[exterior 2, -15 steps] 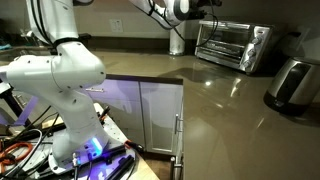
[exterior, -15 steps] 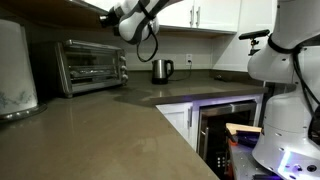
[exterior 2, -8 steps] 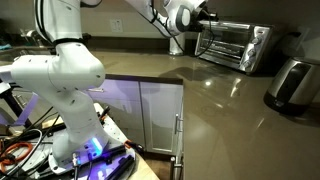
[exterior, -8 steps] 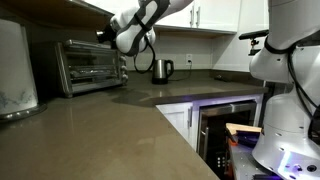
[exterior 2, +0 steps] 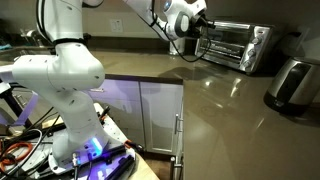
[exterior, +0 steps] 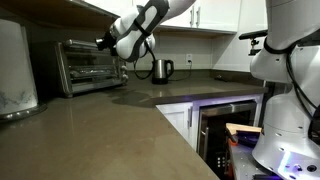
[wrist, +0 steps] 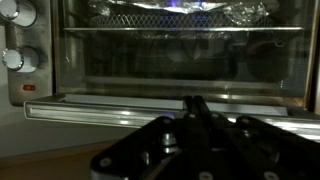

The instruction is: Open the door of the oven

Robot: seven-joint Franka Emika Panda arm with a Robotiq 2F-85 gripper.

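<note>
The stainless-steel toaster oven (exterior: 88,66) stands at the back of the counter in both exterior views (exterior 2: 235,44). Its glass door (wrist: 180,55) is closed, and foil shows on the rack inside. The wrist picture stands upside down: the knobs (wrist: 18,35) are at the left and the bar handle (wrist: 110,104) runs along the bottom. My gripper (wrist: 195,101) is shut and empty, with its fingertips right at the handle bar. In both exterior views the gripper (exterior: 101,42) (exterior 2: 205,22) is at the oven's upper front edge.
A steel kettle (exterior: 162,70) stands on the counter behind the arm. A paper towel roll stands near the camera. A built-in dark glass appliance (exterior: 225,125) sits under the counter. The robot base (exterior 2: 73,149) stands by the cabinets.
The arm has swung toward the oven and lowered, bringing the gripper from above the oven to its upper front edge. The door has not moved.
</note>
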